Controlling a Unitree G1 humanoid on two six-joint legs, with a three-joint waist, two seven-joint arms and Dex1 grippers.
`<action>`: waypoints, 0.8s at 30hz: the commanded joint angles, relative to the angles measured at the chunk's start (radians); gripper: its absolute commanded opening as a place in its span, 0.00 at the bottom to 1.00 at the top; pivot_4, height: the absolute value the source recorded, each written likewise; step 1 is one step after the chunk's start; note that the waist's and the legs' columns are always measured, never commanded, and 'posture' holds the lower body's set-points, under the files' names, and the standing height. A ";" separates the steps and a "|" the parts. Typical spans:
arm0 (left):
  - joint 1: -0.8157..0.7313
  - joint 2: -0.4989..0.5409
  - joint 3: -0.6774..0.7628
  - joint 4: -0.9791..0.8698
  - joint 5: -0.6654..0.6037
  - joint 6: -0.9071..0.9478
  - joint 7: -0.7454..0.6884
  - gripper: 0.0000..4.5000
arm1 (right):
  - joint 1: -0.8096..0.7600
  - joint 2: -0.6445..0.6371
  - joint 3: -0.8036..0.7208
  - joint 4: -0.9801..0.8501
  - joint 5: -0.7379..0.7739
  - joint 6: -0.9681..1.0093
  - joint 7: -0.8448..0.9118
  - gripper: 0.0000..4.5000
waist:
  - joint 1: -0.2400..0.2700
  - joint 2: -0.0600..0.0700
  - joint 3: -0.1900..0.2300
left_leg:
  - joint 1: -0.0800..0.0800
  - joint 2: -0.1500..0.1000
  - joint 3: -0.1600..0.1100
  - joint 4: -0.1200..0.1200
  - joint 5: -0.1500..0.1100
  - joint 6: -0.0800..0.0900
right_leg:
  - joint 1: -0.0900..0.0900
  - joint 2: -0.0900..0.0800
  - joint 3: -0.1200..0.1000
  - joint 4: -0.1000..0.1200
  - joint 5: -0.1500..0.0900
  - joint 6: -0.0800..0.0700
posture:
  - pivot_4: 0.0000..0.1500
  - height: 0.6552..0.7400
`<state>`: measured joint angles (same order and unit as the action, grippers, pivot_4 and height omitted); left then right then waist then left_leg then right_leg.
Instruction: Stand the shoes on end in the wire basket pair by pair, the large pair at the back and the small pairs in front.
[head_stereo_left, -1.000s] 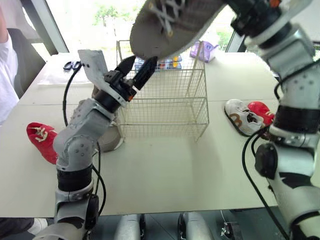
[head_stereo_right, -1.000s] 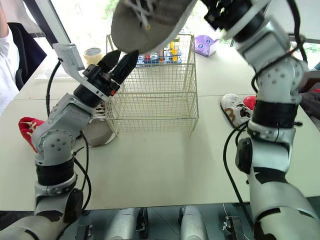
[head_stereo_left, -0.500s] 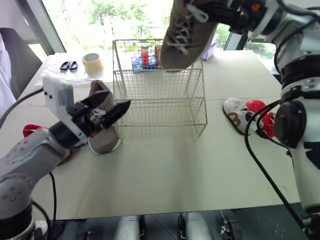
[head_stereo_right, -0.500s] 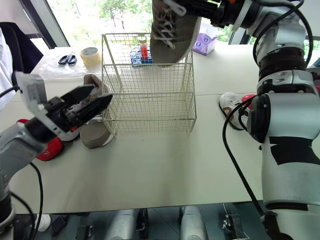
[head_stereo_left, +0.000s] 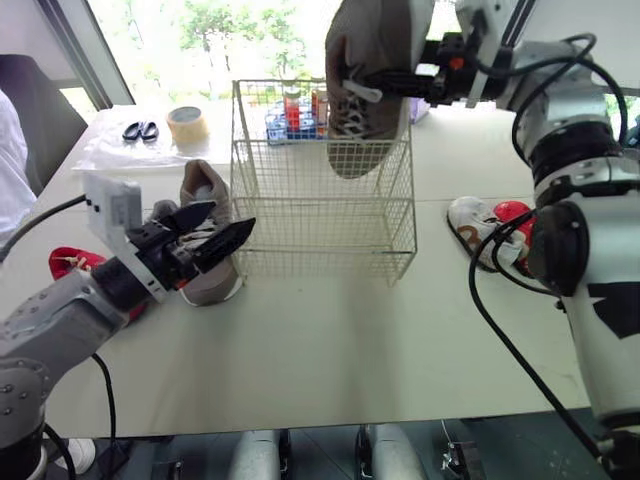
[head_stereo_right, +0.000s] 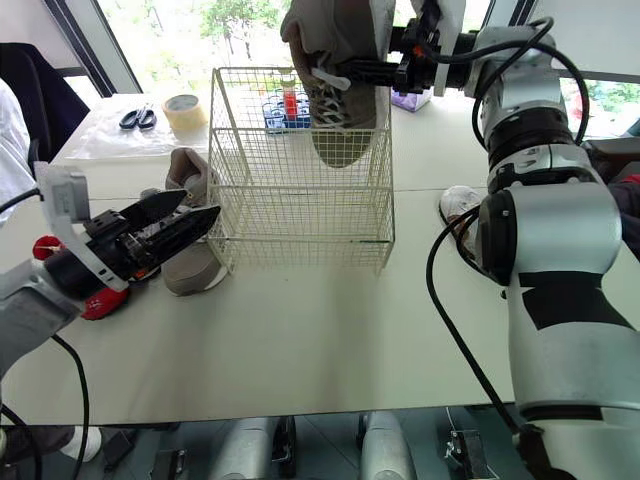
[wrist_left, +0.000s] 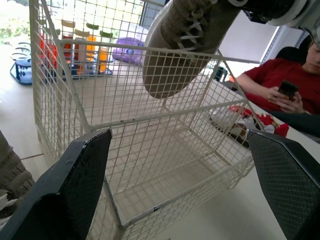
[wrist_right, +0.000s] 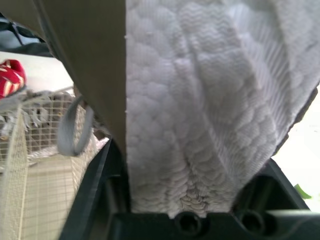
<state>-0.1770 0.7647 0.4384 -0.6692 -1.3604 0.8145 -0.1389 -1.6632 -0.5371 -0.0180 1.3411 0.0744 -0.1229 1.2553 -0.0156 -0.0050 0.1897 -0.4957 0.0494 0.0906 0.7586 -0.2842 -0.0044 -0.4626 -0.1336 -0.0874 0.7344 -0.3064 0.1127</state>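
Early stage: the wire basket (head_stereo_left: 320, 225), mid-frame, has nothing standing in it yet; its floor is bare in the left wrist view. R gripper (head_stereo_left: 392, 78), top centre, is clamped on the heel end of the big grey shoe (head_stereo_left: 365, 60). That shoe hangs toe-down w/ the toe dipped just below the top rim, over the basket's right half. It prob. sits toward the back, can't be sure. L gripper (head_stereo_left: 232, 214), lower left, is spread wide and holds nothing, tips just over the 2nd grey shoe (head_stereo_left: 200, 180), which lies on the table just beside the basket's left wall. Small ones are all out on the table: red shoe (head_stereo_left: 70, 262) at far left, white shoe (head_stereo_left: 478, 232) touching the other red shoe (head_stereo_left: 520, 222) at right. My read: first large shoe approx. halfway in, needs lowering & release. Left to do: its mate, then the small pairs in front.
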 joint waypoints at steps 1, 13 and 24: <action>-0.011 0.004 -0.012 -0.006 0.011 -0.030 -0.010 1.00 | -0.008 -0.020 -0.029 -0.007 -0.029 -0.035 -0.081 0.95 | -0.001 0.000 0.000 | 0.000 0.000 0.000 0.000 0.000 0.000 | 0.000 0.000 0.000 0.000 0.000 0.000 | 1.00 0.15; -0.055 -0.009 -0.084 0.056 0.055 -0.039 -0.046 1.00 | -0.016 -0.113 -0.066 -0.033 -0.042 -0.069 -0.018 0.99 | 0.003 0.000 0.000 | -0.001 0.000 0.000 0.001 0.000 0.000 | -0.001 0.000 0.000 0.000 0.000 0.000 | 1.00 0.15; -0.122 -0.036 -0.150 0.133 0.126 -0.032 -0.117 1.00 | 0.013 -0.126 -0.082 -0.043 -0.065 -0.061 -0.009 0.99 | -0.006 0.000 0.000 | 0.001 0.000 0.001 0.000 0.001 -0.001 | 0.000 0.001 0.000 0.002 0.000 0.000 | 1.00 0.15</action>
<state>-0.2901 0.7281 0.2789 -0.5238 -1.2451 0.7974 -0.2431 -1.6375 -0.6456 -0.0903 1.3272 0.0119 -0.1707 1.2711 -0.0213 -0.0046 0.1897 -0.4953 0.0497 0.0916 0.7590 -0.2836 -0.0054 -0.4631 -0.1332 -0.0872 0.7360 -0.3065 0.1126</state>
